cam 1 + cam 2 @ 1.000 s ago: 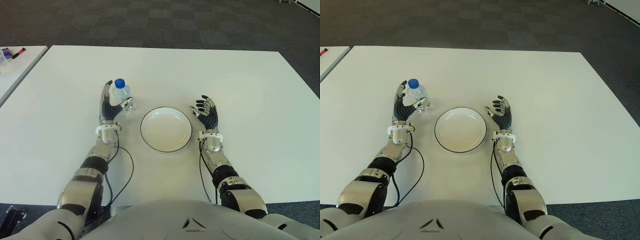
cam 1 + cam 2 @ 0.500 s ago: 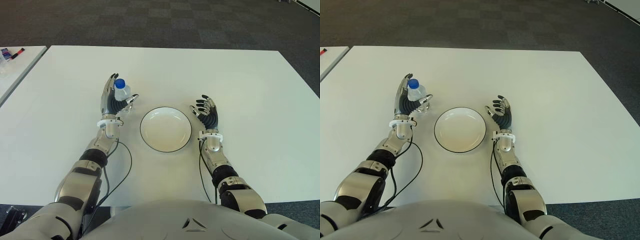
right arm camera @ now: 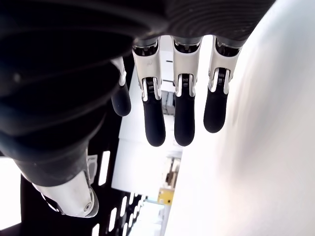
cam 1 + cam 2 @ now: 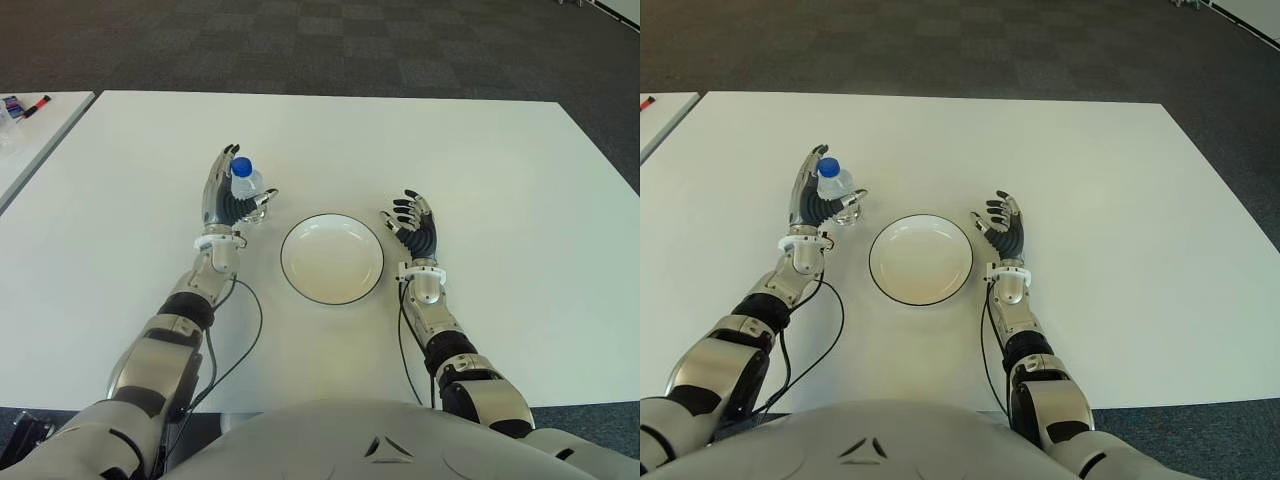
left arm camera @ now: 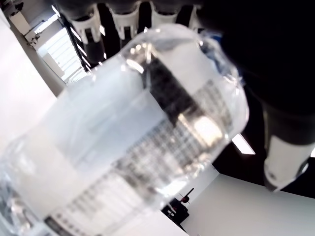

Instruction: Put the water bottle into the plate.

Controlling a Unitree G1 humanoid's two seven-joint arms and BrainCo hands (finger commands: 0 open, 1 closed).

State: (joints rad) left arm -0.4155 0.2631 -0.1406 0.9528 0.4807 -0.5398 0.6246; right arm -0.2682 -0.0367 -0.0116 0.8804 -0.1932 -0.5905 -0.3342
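Left hand [image 4: 224, 198] open beside bottle [image 4: 243, 183], at 10 o'clock from plate [image 4: 332, 258]. Right hand [image 4: 414, 228] at 3 o'clock, fingers spread, empty.

I see bare tabletop [image 4: 330, 140] between my left hand [image 4: 222, 200] and the plate [image 4: 332, 258]. My right hand [image 4: 414, 228], just beside the plate's right side, blocks nothing.

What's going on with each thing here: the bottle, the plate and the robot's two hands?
water bottle: upright, blue cap on, left of the plate.
plate: on the table, nothing in it.
left hand: open beside the bottle.
right hand: open, holding nothing, right of the plate.
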